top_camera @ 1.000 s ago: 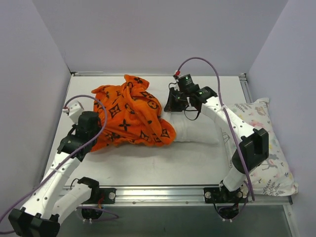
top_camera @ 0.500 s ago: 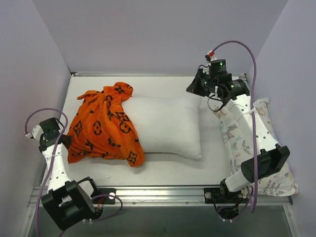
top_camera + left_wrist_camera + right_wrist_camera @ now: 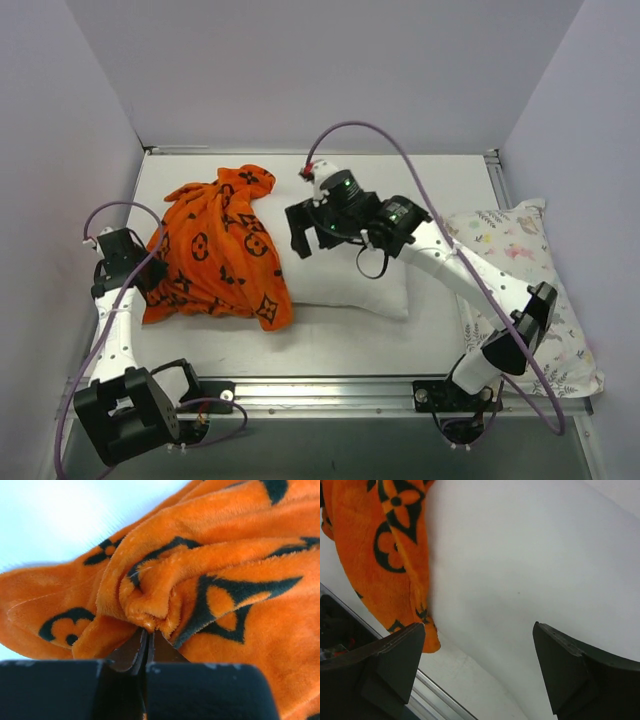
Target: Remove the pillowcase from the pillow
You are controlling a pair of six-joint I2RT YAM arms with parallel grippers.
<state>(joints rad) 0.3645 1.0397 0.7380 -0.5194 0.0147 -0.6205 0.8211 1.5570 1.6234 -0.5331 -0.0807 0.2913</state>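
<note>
left gripper [image 3: 148,636] clamped on bunched fold of pillowcase [image 3: 215,255], fingers pressed together, orange plush pinched at tips. pillowcase heaped in crumpled pile on 9 o'clock side of table [image 3: 330,345]. its 3 o'clock edge overlaps end of pillow [image 3: 360,285]; cannot tell if that end sits inside. pillow lies flat mid-table, mostly bare white. right gripper [image 3: 479,627] hangs over pillow's 9 o'clock end, jaws spread wide, holding nothing. floral-print pillow [image 3: 520,290] lies along table's 3 o'clock edge.
</note>
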